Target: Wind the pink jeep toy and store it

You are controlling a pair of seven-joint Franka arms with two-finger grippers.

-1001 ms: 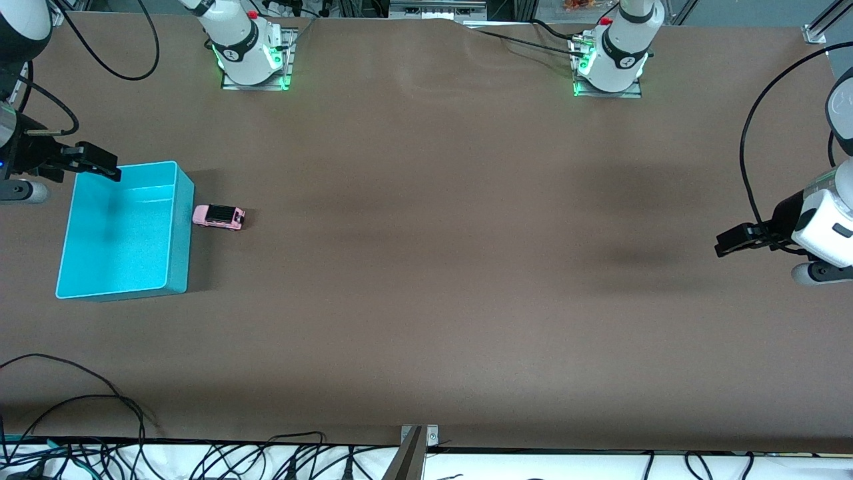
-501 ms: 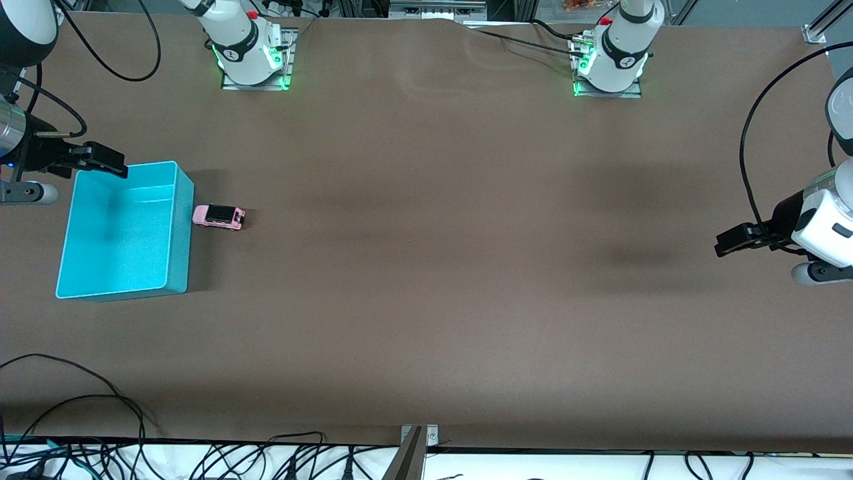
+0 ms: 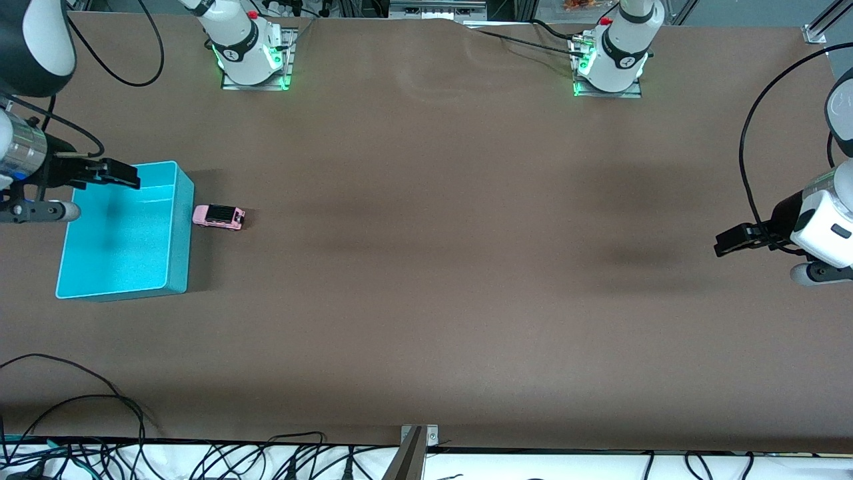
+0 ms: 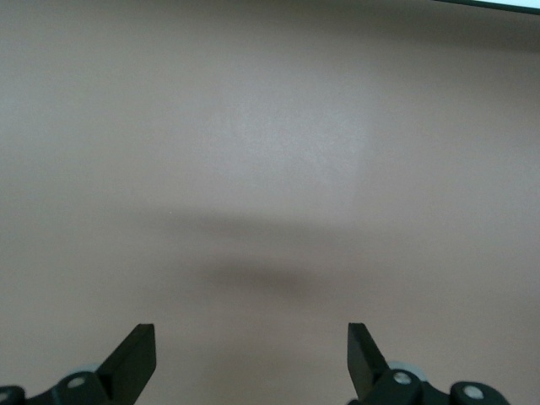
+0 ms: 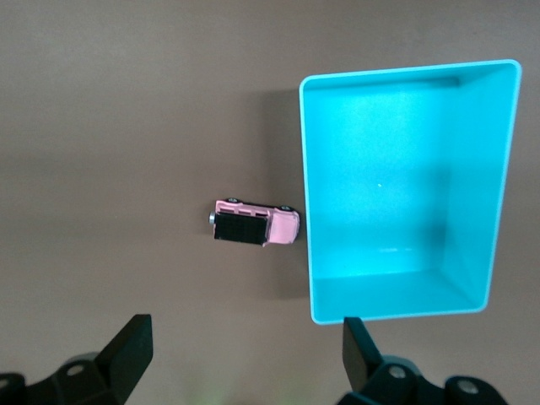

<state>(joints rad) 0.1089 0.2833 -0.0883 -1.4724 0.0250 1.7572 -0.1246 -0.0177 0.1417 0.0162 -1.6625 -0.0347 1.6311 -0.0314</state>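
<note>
The pink jeep toy (image 3: 218, 217) (image 5: 253, 226), tiny with a black roof, stands on its wheels on the brown table. One end is close against the wall of the turquoise bin (image 3: 180, 233) (image 5: 380, 169), on the side toward the left arm's end. The bin has nothing in it. My right gripper (image 3: 123, 175) (image 5: 245, 354) hangs open over the bin's edge nearest the robots' bases, holding nothing. My left gripper (image 3: 723, 243) (image 4: 251, 363) waits open over bare table at the left arm's end, away from both things.
The two arm bases (image 3: 252, 57) (image 3: 610, 63) stand along the table's edge by the robots. Loose cables (image 3: 100, 453) and a metal bracket (image 3: 418, 437) line the edge nearest the front camera. Wide brown tabletop (image 3: 433, 253) stretches between the jeep and the left gripper.
The right gripper has shifted a little toward the left arm's end, coming farther over the bin. The jeep, the bin and the left arm have not moved.
</note>
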